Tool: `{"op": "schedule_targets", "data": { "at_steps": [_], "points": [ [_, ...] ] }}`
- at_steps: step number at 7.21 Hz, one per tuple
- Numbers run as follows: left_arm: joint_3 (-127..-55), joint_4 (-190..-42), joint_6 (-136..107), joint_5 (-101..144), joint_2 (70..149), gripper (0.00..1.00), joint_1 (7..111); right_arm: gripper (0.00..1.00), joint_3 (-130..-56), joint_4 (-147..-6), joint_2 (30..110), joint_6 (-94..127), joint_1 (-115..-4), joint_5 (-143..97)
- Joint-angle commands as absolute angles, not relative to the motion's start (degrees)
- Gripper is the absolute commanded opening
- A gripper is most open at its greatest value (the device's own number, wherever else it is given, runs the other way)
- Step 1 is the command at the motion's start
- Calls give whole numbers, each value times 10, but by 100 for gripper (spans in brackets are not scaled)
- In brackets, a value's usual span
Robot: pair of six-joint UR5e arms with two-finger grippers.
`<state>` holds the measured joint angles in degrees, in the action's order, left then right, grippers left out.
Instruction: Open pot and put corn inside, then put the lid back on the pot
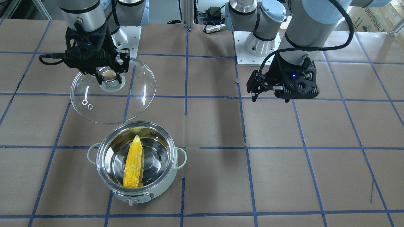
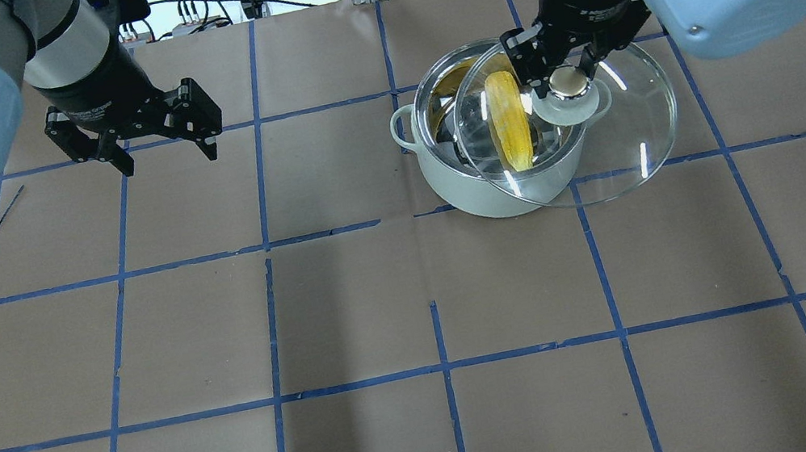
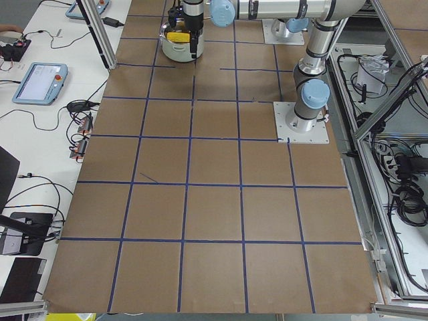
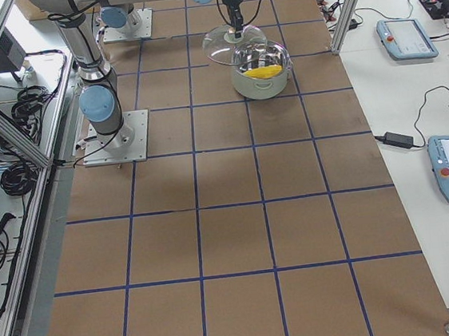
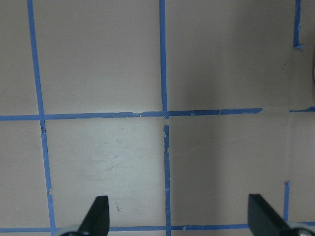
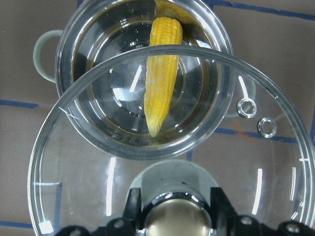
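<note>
While the right pincer pinches the lid by its knob, the front-facing view shows the glass dome held off the pot, on the robot's side of it. The pot stands open on the tabletop, and the corn lies inside it with its tip toward the robot.

From overhead, the left pincer hangs well apart from the pot, spread and holding nothing.

The right-side view shows the lid up in the air, just beside the pot's rim.

The left wrist camera sees two spread fingertips above the tabletop.

The right wrist camera looks down through the lid at the pot and the corn, with the fingers pressed on either side of the knob.
</note>
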<state>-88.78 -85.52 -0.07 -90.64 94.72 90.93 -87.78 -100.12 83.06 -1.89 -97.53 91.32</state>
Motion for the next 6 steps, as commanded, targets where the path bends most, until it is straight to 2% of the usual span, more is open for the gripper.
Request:
{"op": "schedule_targets", "data": {
  "at_steps": [1, 3, 6],
  "points": [
    [-885, -855, -1, -907, 945, 100, 909, 43, -812, -1049, 735, -16, -1000, 914],
    [-881, -856, -1, -908, 944, 100, 909, 43, -760, -1050, 673, -15, -1013, 918],
    [-880, -857, -1, -908, 944, 100, 910, 43, -759, -1049, 649, -21, -1010, 914]
  ]
}}
